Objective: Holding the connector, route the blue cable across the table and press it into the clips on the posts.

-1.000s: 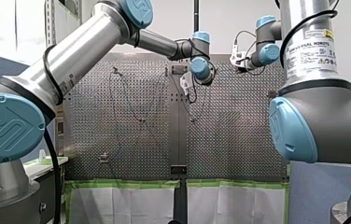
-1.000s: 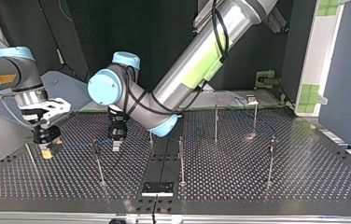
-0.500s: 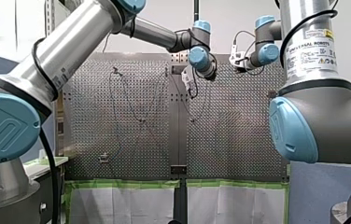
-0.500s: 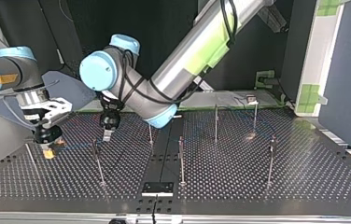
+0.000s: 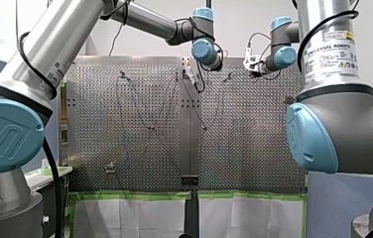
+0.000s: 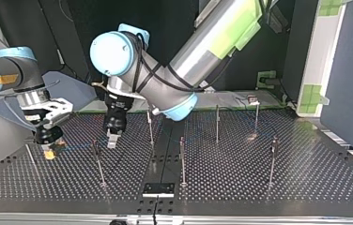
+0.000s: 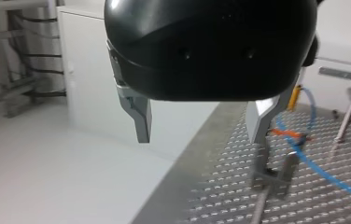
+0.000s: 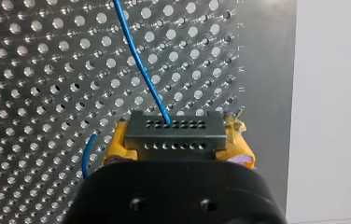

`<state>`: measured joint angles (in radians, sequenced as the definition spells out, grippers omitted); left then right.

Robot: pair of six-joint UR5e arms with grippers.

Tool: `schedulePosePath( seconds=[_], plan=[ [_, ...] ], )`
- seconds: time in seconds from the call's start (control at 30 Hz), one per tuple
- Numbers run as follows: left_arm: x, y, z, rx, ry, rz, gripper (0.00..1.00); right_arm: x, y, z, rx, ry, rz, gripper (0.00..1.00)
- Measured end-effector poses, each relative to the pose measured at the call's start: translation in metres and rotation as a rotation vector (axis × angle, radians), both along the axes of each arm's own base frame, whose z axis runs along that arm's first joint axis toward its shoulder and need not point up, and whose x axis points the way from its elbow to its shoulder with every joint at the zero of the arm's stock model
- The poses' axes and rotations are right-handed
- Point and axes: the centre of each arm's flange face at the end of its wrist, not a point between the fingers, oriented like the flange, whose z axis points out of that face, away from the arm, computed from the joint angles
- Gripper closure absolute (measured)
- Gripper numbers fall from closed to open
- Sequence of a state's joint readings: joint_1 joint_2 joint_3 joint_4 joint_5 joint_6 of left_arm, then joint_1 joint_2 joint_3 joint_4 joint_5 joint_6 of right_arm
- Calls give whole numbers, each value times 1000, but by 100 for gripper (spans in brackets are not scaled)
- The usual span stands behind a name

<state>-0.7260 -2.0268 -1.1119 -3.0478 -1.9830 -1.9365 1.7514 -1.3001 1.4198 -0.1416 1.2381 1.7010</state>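
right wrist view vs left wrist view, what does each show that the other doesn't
Only the right wrist view: the connector clamped in my right gripper, the blue cable leaving it. Only the left wrist view: my left gripper open and empty, a post clip just ahead of it. Both: the blue cable over the perforated table.

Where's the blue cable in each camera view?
Front view: blue cable, faint line left of centre.
Top view: faint, beside my right gripper.
Left wrist view: ahead of my left gripper, on the perforated table.
Right wrist view: leaving the held connector.
Shared landmark: perforated table.
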Motion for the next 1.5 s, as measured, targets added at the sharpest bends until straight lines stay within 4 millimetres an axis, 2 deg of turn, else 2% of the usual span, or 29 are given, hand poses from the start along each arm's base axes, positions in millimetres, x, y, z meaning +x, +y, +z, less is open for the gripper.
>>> schedulePosePath(
  seconds=[0.33, 0.57, 0.67, 0.83, 1.07, 1.27, 1.5],
  plan=[
    [-21, 29, 29, -99, -69, 62, 0, 1, 0, -1, -1, 4, 1, 100],
    [-52, 35, 46, -204, -104, 32, 0, 2, 1, -1, 1, 5, 1, 100],
    [-60, 36, 44, -226, -112, 20, 0, 3, 1, -1, 1, 6, 2, 100],
    [-58, 29, 12, -223, -90, 21, 0, 4, 2, -1, 1, 8, 4, 100],
    [-48, 22, -62, -178, -37, 69, 0, 4, 2, -1, 2, 9, 4, 100],
    [-45, 19, -114, -118, -9, 72, 0, 4, 2, -1, 1, 9, 4, 100],
    [-50, 24, -150, -77, -6, 71, 0, 4, 2, -1, 1, 10, 4, 100]
  ],
)
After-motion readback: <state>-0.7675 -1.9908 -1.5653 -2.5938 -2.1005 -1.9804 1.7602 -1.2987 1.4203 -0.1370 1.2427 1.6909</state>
